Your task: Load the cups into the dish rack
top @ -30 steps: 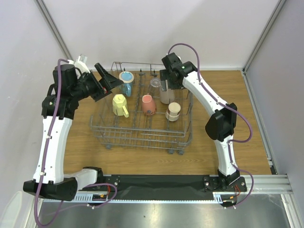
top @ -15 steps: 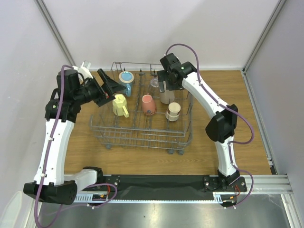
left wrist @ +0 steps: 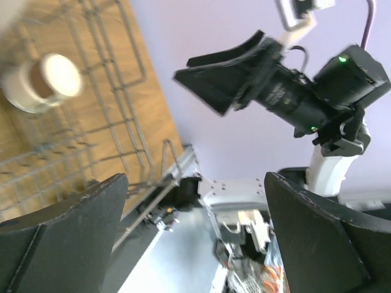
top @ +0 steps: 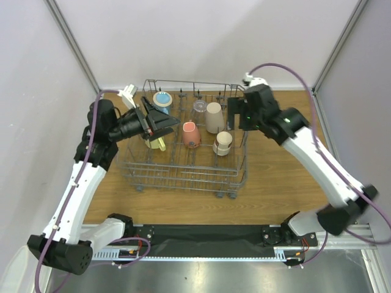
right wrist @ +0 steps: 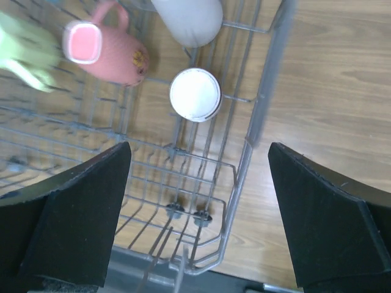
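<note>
All 6 cups are in the dish rack (top: 183,174). The blue cup (top: 162,99) and clear glass (top: 199,108) are at the far side. Nearer are the beige cup (top: 214,117), salmon pink mug (top: 190,134) and cream-and-brown cup (top: 223,143). No cup shows on the table (top: 281,183), so loading looks done.

The left gripper (left wrist: 195,180) hangs over the rack, fingers spread, empty. The right gripper (right wrist: 198,146) is splayed too, holding nothing, over the rack's right edge.

The pale yellow cup (top: 160,144) is mostly covered from above and blurred at the wrist. The glass is hard to read, and whether any cup is seated on the tines, I can't tell.
</note>
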You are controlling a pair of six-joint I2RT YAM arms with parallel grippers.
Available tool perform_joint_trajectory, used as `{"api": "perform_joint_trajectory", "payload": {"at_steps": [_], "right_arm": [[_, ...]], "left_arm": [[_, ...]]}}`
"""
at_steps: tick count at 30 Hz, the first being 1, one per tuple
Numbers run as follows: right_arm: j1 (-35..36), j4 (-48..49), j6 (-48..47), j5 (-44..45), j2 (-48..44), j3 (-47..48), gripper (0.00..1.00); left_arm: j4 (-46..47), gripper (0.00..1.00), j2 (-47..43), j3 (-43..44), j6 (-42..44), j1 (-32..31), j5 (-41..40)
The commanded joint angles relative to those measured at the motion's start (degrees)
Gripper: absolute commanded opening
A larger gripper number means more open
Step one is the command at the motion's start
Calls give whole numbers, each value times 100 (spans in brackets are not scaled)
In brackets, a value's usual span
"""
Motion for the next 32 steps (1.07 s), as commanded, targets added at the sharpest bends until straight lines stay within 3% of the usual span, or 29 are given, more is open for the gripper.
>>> {"api": "perform_joint_trajectory", "payload": {"at_steps": [1, 7, 11, 14, 17, 22, 31, 32], "right_arm": [[11, 464, 336, 270, -759, -473, 100], [20, 15, 1074, 517, -1639, -1472, 100], [29, 340, 1417, 570, -2901, -2517, 100], [38, 683, 1681, 605, -3781, -3265, 100], [37, 780, 1874, 544, -4590, -3811, 99], [29, 675, 2357, 350, -5541, -4472, 100], [29, 632, 3068, -116, -7474, -5719, 100], [29, 448, 3227, -142, -7589, -5808, 100]], "left_arm": [[1013, 100, -312, -370, -650, -305, 161], [1971, 100, -751, -1100, -1038, -640, 56], [2340, 100, -900, -1513, -1064, -711, 73], [3733, 100, -1277, -2372, -1450, -737, -14], [4318, 100, -1726, -2839, -1653, -781, -427], [4572, 100, -2184, -3350, -1750, -799, -428], [6127, 100, -3097, -5037, -2540, -807, -585], [6669, 100, -3168, -5421, -2637, -807, -690]]}}
